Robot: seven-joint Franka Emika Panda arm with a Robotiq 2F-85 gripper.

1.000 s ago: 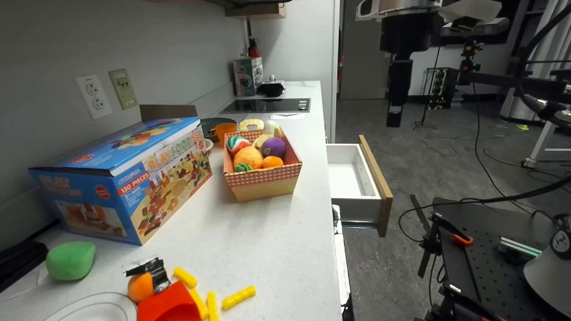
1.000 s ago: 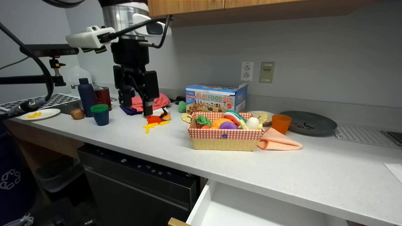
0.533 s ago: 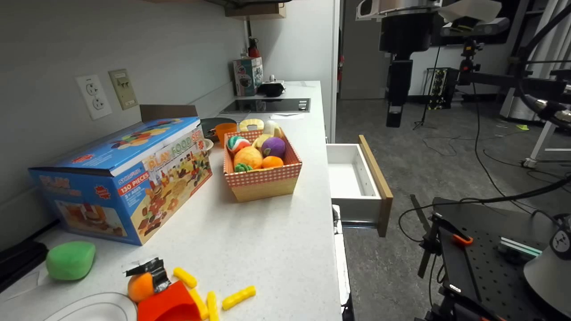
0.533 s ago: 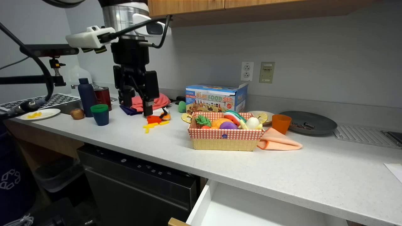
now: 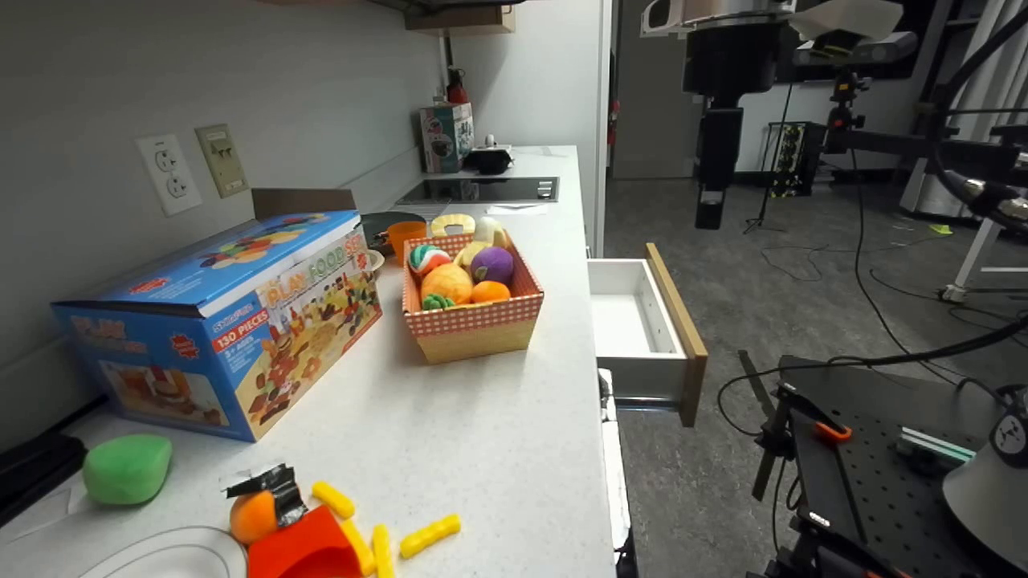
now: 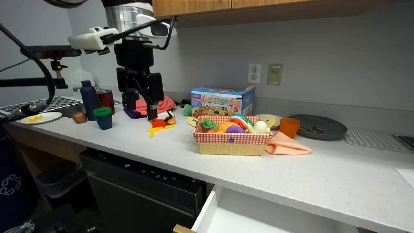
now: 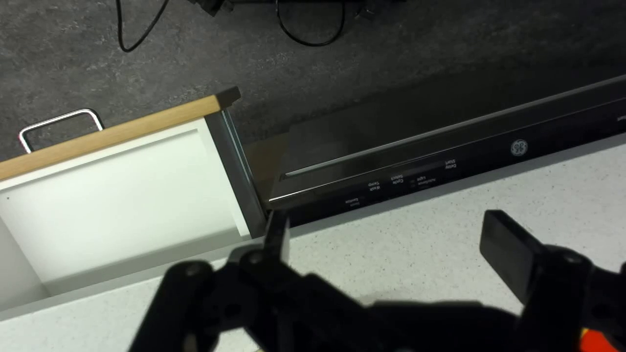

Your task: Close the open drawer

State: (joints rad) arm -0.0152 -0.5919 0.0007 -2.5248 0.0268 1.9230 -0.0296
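Observation:
The drawer (image 5: 634, 317) stands pulled out below the counter, with a white interior, grey sides and a tan wood front panel (image 5: 677, 333). It also shows partly in an exterior view (image 6: 258, 215), cut off by the lower edge. In the wrist view the drawer (image 7: 122, 205) lies at the left, and a silver bar handle (image 7: 58, 119) sticks out from its front. My gripper (image 7: 384, 220) is open and empty, pointing down, high above the counter and apart from the drawer. It also shows in both exterior views (image 5: 708, 215) (image 6: 141, 109).
A dark dishwasher (image 7: 440, 142) sits beside the drawer under the counter (image 6: 323, 174). On the counter are a fruit basket (image 6: 231, 149), a play food box (image 5: 305, 321), an orange cup (image 6: 289, 127) and a blue bottle (image 6: 90, 100). Cables hang near the arm.

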